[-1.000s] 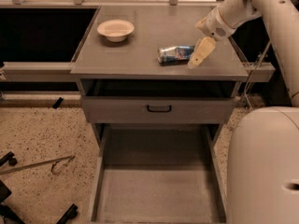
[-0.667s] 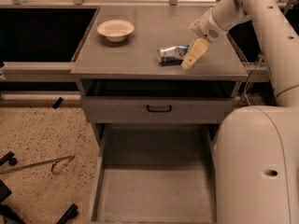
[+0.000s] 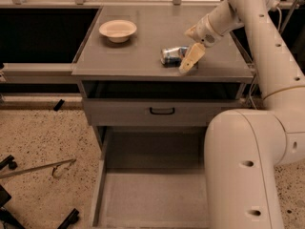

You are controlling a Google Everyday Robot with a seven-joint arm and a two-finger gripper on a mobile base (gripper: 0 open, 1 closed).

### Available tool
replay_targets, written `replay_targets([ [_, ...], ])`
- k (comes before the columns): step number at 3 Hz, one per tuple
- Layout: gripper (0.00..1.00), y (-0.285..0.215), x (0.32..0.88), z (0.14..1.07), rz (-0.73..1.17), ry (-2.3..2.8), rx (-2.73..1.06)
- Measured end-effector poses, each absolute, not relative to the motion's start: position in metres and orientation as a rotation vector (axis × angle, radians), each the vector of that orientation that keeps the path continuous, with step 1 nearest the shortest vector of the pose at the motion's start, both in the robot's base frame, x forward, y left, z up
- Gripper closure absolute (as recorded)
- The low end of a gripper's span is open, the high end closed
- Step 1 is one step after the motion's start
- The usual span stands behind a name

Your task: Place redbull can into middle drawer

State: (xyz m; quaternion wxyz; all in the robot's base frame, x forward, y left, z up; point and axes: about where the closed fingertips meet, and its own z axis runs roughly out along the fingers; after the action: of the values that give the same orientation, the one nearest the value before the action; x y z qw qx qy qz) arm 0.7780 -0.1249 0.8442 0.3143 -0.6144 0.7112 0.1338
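Note:
The redbull can lies on its side on the grey cabinet top, right of centre near the front edge. My gripper hangs from the cream arm coming in from the upper right. It sits right against the can's right end, low over the top. The middle drawer is pulled out below, with its plain grey floor bare. It is well below and in front of the can.
A cream round bowl stands at the back left of the cabinet top. A shut grey drawer front with a small black handle lies under the top. My large cream arm body covers the drawer's right side. Speckled floor with black gear lies to the left.
My gripper has moved left and slightly down, from beside the can to right against its right end. The can and bowl have stayed put.

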Motion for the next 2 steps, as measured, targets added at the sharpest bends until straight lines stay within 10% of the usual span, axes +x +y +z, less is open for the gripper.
replay_targets([
  [2,0.42,-0.1247,0.7789,0.8442,0.352,1.873,-1.618],
])
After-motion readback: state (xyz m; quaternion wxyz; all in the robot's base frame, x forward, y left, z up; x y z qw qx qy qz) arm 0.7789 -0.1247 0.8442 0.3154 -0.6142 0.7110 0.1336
